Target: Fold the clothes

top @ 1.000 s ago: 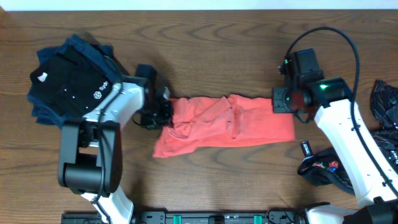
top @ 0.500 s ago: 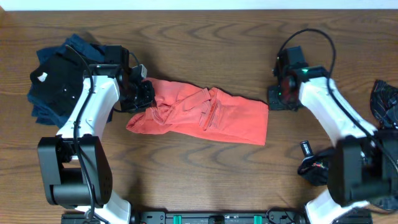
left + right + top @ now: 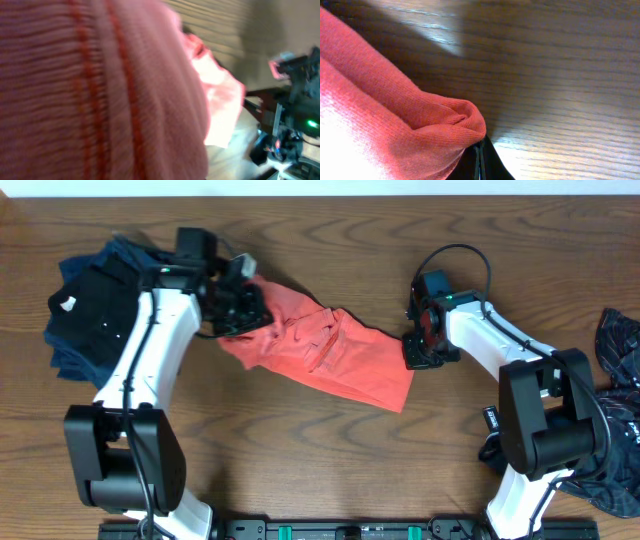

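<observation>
**Coral-red T-shirt being held taut between both grippers**

The coral-red T-shirt is being stretched slantwise across the middle of the wooden surface, from upper left down to lower right. Its bunched upper-left end is being held at the left gripper. In the left wrist view the ribbed red fabric is filling most of the picture, so the fingers are being hidden and the grasp is being judged from the overhead view alone.

The shirt's right edge is being pinched by the right gripper. In the right wrist view the dark fingers are being pressed together, with a rounded fold of the red knit caught just above them.

A pile of dark garments, black over navy, is being kept at the left end of the surface, just beside the left arm and apart from the red shirt. Another black garment is lying at the far right edge, well apart from the shirt.
</observation>
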